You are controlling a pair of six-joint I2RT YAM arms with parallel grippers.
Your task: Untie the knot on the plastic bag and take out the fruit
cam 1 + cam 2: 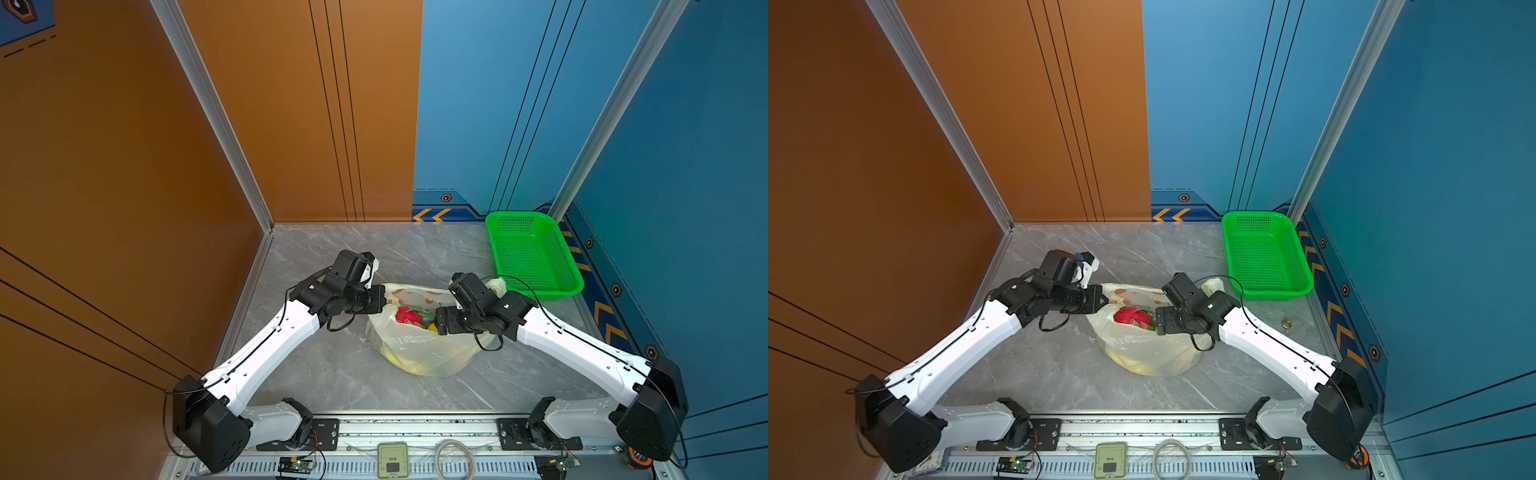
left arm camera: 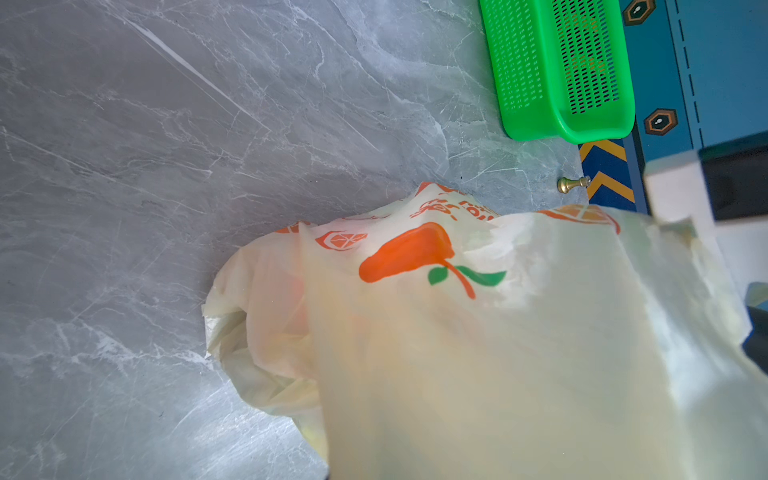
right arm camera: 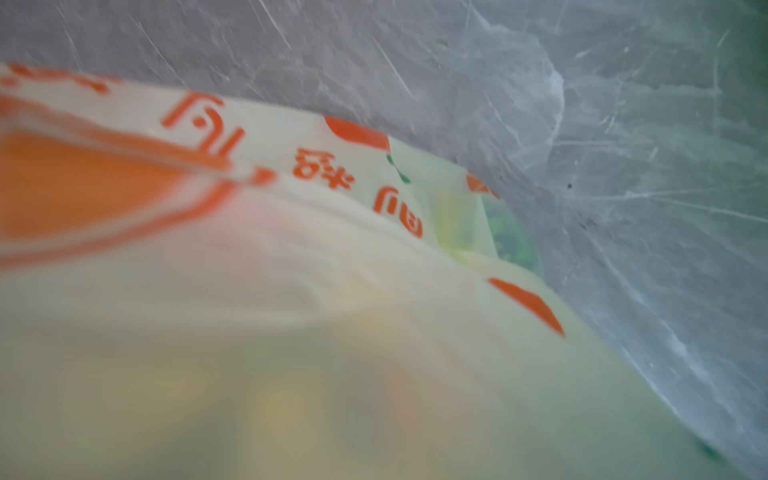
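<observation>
The grey marble tabletop [image 1: 415, 257] is free behind and in front of the pale-yellow translucent plastic bag [image 1: 419, 349]; a green perforated plastic basket [image 1: 528, 257] occupies the far right corner.

On table [image 1: 332, 374] centre: plastic bag [image 1: 419, 349], fruit [image 1: 407, 316] inside; basket [image 1: 536, 257] behind, rightward.

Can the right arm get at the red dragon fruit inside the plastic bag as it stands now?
Probably yes. The plastic bag lies open, its rim pinched by the left tool, and the dragon fruit shows bare in the mouth, just beside the right tool. Loose film near that tool might snag.
</observation>
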